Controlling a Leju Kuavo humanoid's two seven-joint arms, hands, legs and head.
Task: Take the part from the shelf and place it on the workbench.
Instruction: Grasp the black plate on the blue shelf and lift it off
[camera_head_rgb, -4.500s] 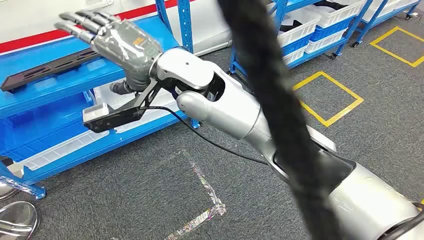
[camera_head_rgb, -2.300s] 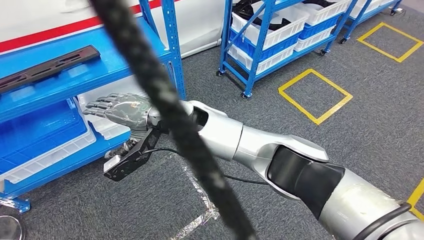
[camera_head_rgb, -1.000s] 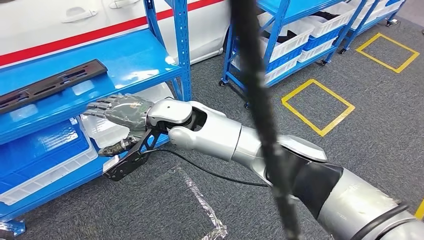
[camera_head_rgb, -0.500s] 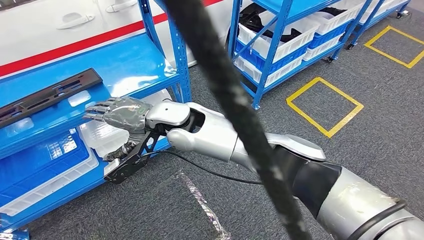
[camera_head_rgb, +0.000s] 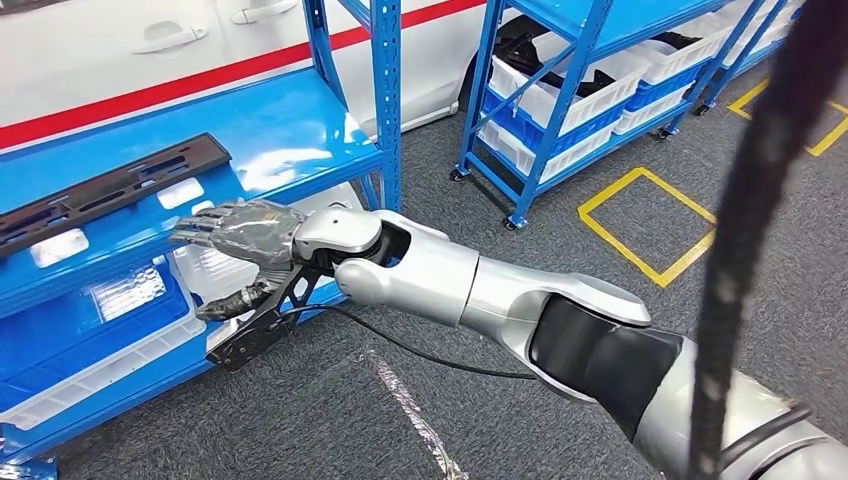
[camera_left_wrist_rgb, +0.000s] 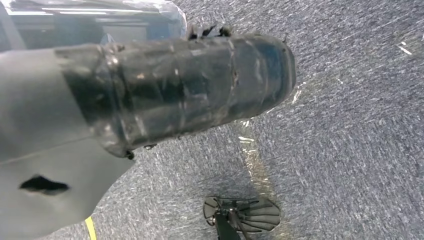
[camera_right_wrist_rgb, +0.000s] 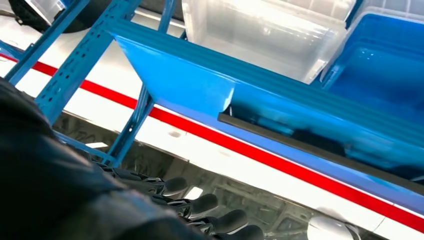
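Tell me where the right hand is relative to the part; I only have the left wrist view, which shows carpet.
Observer: In the head view the right hand is below the front edge of the blue shelf, fingers spread and holding nothing. The part lies on top of that shelf, untouched.
Operator: What does the part look like?
Observer: A long, flat black strip with slots, lying lengthwise along the shelf.
Operator: Anything under the shelf near the hand?
Observer: A clear bin and a blue bin sit on the level below, just beyond the fingers.
Operator: Does the right wrist view see the part?
Observer: Yes, its dark edge shows along the shelf lip.
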